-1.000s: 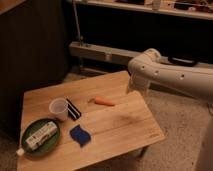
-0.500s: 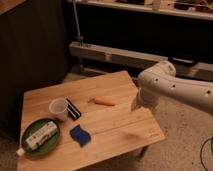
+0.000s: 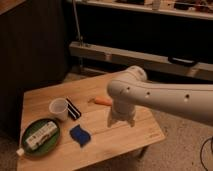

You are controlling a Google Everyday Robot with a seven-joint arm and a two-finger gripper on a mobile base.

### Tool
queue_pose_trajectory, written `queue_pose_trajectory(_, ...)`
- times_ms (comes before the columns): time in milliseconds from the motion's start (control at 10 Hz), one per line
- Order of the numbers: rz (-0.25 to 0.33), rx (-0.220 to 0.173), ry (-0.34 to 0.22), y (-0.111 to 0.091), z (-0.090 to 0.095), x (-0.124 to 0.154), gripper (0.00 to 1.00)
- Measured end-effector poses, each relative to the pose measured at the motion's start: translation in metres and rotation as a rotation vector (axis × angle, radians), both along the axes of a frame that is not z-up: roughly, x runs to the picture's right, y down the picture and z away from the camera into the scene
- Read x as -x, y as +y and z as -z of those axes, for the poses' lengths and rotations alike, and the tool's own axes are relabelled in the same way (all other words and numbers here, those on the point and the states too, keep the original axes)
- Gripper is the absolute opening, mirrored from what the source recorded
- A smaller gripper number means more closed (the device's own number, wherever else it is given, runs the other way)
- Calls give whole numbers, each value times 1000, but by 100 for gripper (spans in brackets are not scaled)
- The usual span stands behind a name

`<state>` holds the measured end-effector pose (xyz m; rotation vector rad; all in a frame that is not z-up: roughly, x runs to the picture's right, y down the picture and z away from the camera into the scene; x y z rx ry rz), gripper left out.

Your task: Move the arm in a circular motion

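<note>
Now, the green plate [image 3: 31,148] sits at the table's [image 3: 135,137] near left corner, and in it lies a white bottle [image 3: 39,135] on its side, its cap poking out over the plate's near rim. Just up and to the right of the plate stands a white cup [image 3: 58,109], upright; whether anything is in it cannot be told from here. A small black-and-white packet [image 3: 74,108] rests right against the cup's right side. To the right of the plate, a blue sponge [image 3: 79,135] lies flat on the wood. Farther back and right of the cup, an orange carrot [image 3: 103,101] lies on the table, partly covered by the arm.

And the arm [image 3: 165,100] — the thick cream-white tube with its row of small dark holes comes in from the right edge, bends at the rounded elbow and points its short flared tip downward. The gripper [image 3: 121,120] hangs over the middle of the table, right of the sponge and just in front of the carrot. The jaws are partly open.

Compared with half a second ago, the elbow has swung left and toward the camera: it was out past the table's right edge, beyond the carrot, and now it hangs over the tabletop. Plate, cup, packet, sponge and carrot have kept their places.
</note>
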<state>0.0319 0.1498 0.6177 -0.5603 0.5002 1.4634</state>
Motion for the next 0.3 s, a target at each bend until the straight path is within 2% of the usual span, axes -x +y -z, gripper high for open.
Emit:
queue_pose_trajectory(100,44,24,-64,5,10,39,65)
queue_pose_trajectory(300,107,52,-159,5,19,92,65)
